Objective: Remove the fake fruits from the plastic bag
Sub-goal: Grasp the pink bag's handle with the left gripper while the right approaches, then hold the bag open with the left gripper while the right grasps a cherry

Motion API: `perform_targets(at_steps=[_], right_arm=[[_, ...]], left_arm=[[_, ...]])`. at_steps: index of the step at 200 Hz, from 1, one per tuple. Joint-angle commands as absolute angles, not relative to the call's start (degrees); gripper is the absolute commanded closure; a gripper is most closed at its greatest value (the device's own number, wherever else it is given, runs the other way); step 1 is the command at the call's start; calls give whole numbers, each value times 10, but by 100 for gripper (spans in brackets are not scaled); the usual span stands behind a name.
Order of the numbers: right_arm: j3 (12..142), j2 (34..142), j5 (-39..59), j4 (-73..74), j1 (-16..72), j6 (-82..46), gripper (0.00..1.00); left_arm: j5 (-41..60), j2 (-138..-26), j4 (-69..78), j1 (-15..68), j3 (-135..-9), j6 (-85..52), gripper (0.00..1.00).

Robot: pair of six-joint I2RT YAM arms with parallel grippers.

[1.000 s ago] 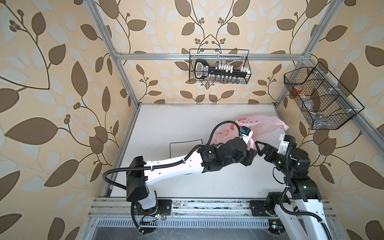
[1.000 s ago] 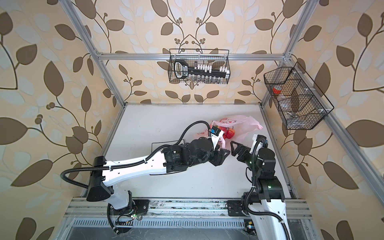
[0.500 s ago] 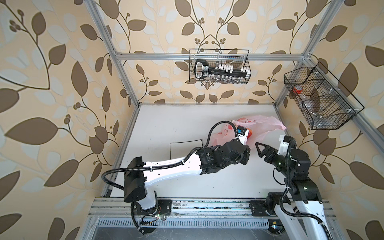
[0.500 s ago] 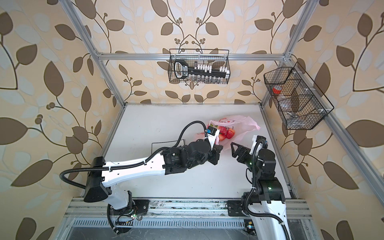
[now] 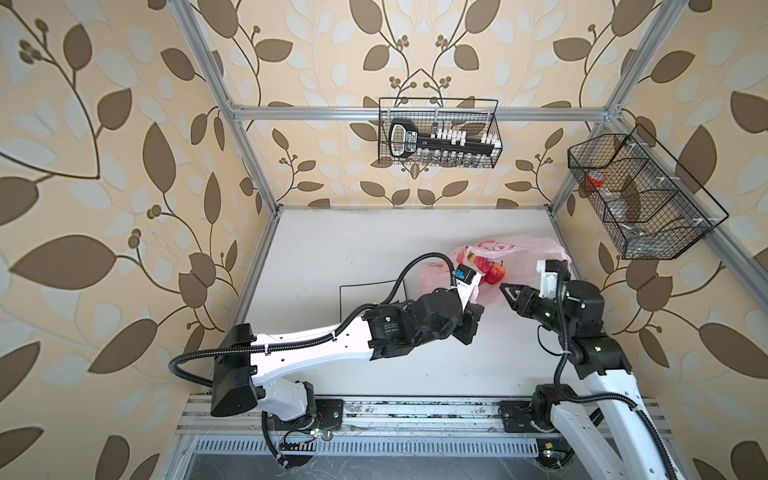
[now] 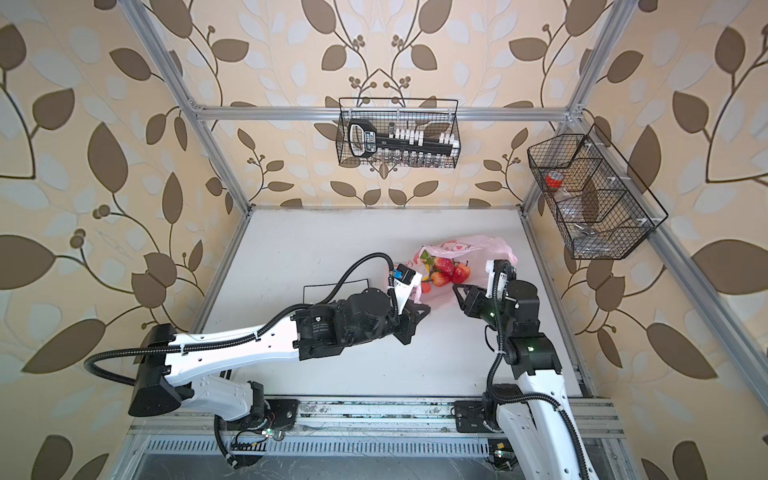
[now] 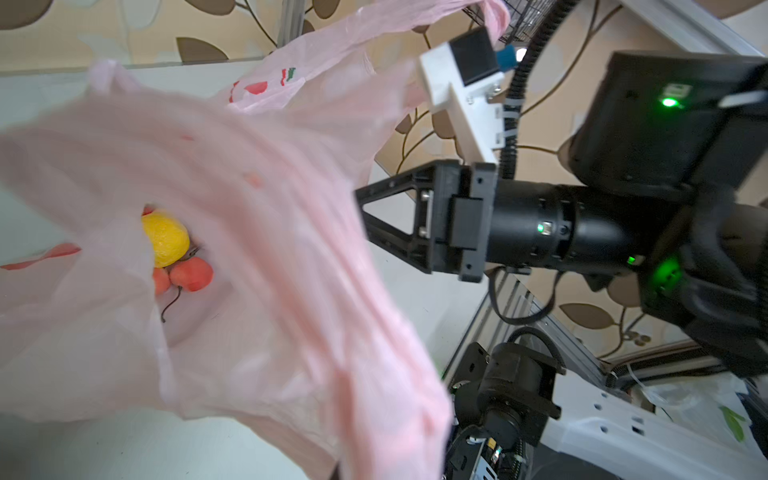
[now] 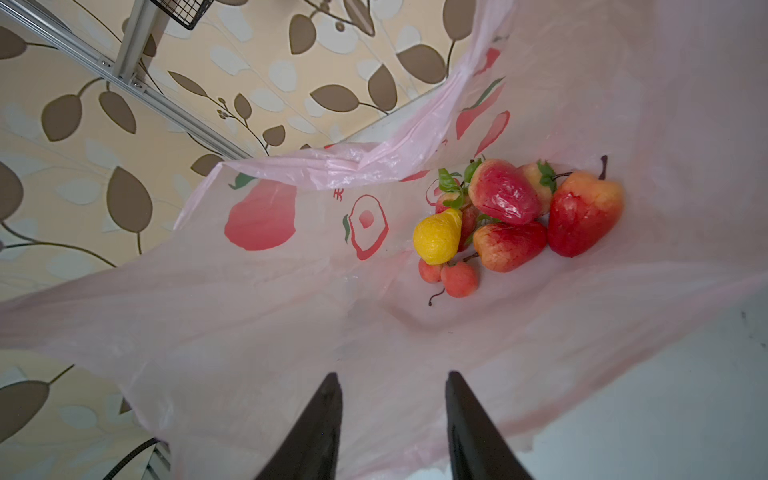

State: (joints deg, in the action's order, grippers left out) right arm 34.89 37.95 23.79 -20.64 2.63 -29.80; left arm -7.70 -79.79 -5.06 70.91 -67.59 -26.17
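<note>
In both top views the plastic bag [image 5: 528,266] lies on the right side of the bench [image 5: 353,249]. Its mouth is pulled open and the fake fruits [image 6: 446,272] are heaped inside. The left gripper [image 6: 417,312] sits at the bag's near edge, jaws together, seemingly pinching the rim. Hold that pinch high so the mouth gapes wide.

In the left wrist view the film is drawn taut towards the camera, and the yellow pear [image 7: 165,239] shows only through a narrow gap, so don't let the film sag.

In the right wrist view the right gripper [image 8: 392,380] has its jaws apart, bag film spread beneath them and the fruits straight ahead. Reach in over the rim, clear of the plastic, and take the nearest fruit alone.
</note>
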Motion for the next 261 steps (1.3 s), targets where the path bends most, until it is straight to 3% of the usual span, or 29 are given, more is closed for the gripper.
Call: perform_targets(at_steps=[1,42,97,166,221,261], right_arm=[[376,402,192,-168,99,-292,61],[370,481,3,-135,263,-261,66],[324,538,-103,-106,363,-210,77],[282,590,-124,-94,447,-255,78],[325,679,-170,-115,481,-275,77],[356,725,-207,-113,479,-320,68]], left_arm=[[-54,-762,-23,712,-653,-240,100],[-47,-721,-13,712,-603,-235,100],[-79,-657,-8,712,-531,-259,100],[-108,-591,6,712,-445,-279,100],[-92,-569,9,711,-430,-269,100],[-65,-557,6,711,-422,-262,100]])
